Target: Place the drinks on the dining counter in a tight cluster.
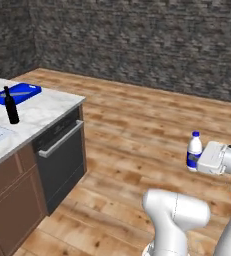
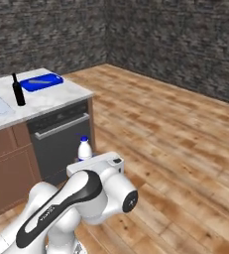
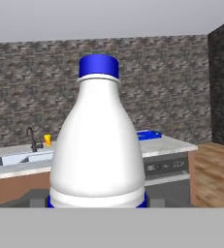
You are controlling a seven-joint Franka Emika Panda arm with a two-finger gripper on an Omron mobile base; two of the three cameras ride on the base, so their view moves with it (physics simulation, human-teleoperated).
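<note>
One drink, the black wine bottle [image 1: 11, 107], is standing on the dining counter [image 1: 47, 107] as we are carrying the white bottle [image 1: 194, 151], clamped upright in our gripper [image 1: 199, 161], well short of it.

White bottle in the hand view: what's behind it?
Behind the white bottle runs the dining counter, with a black faucet, a sink and a blue tray, then a stone wall. The bottle covers the counter's middle stretch.
</note>
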